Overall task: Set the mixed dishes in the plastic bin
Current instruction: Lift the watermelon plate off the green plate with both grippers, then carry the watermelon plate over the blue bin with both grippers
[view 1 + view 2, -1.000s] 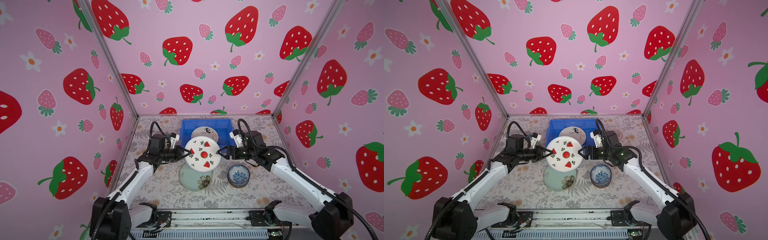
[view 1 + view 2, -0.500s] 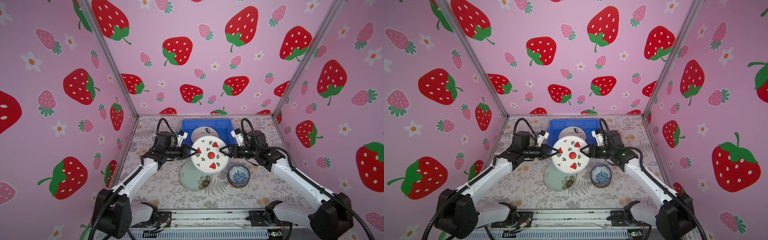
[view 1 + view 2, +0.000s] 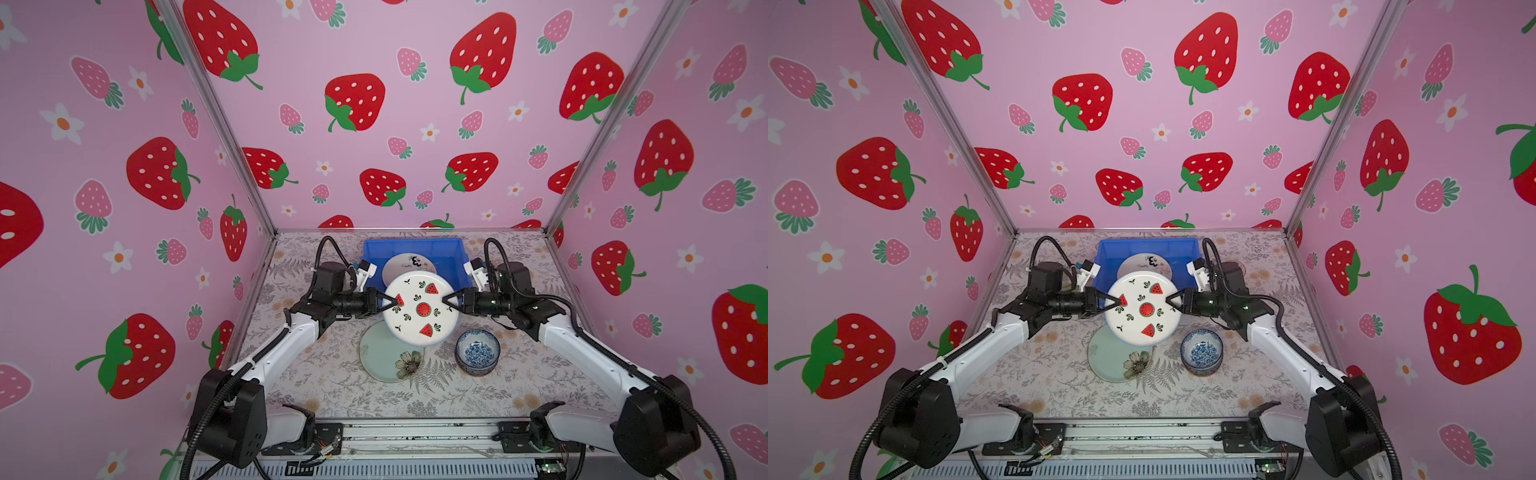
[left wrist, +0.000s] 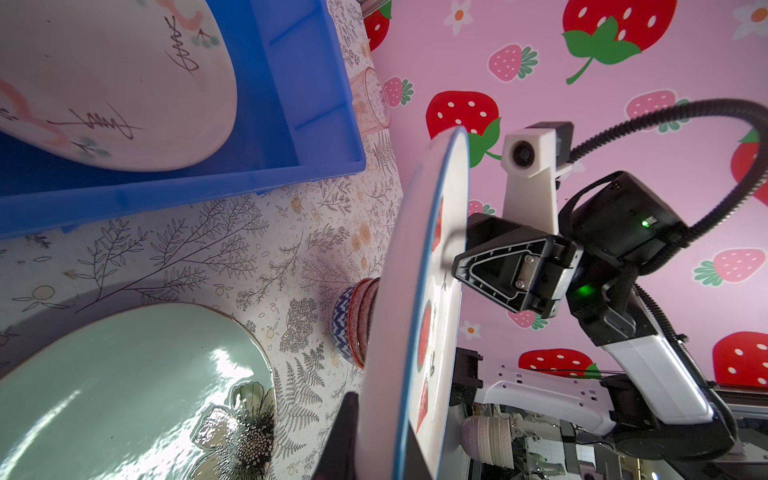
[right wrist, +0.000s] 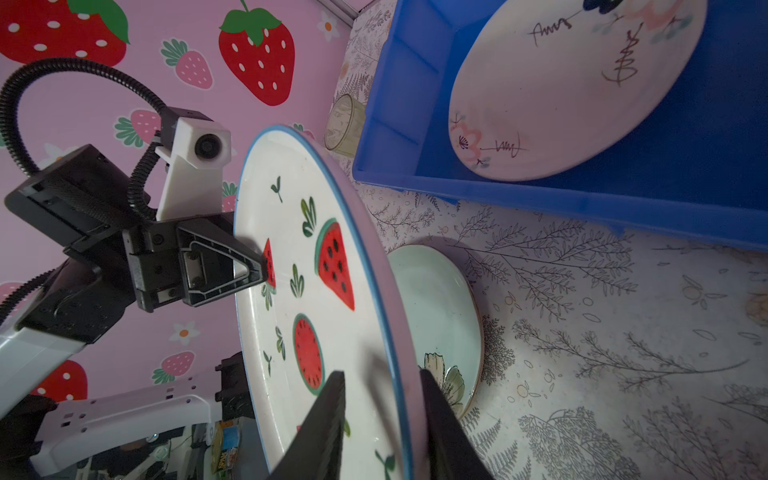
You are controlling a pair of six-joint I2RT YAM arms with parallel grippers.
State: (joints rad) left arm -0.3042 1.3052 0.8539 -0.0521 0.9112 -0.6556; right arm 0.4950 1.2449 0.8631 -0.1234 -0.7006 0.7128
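Left gripper (image 3: 390,302) is noted clamped on one edge of a round, white, blue-rimmed watermelon plate (image 3: 419,309). Right gripper (image 3: 446,300) is set on the opposite edge, jaws narrowly astride the rim, one above and one below; whether they are pressing yet cannot be told. The watermelon plate is carried clear of the fern-patterned table (image 3: 332,390), face up, spanning the gap between the two grippers. Step judged: a mid-air hand-over from the left gripper to the right. The right grip is best confirmed before any travel. Both grippers should then be held still while the left one lets go, so the rim is neither twisted nor drawn out of so thin a pinch, and the near wall should be cleared before lowering. Glazed ceramic is probably slippery at this small a hold. Below the grippers, a pale green round plate with a flower (image 3: 382,353) is left on the table. Near the right gripper, on its base side, a small blue-and-white patterned bowl (image 3: 477,352) is noted. Beyond the grippers the bright blue rectangular plastic bin (image 3: 411,246) is seen, with a cream round plate with black marks (image 3: 409,266) already lying inside. Just outside the bin's walls, a pinkish glass tumbler (image 4: 372,102) and an olive-tinted glass tumbler (image 5: 345,124) are recorded.
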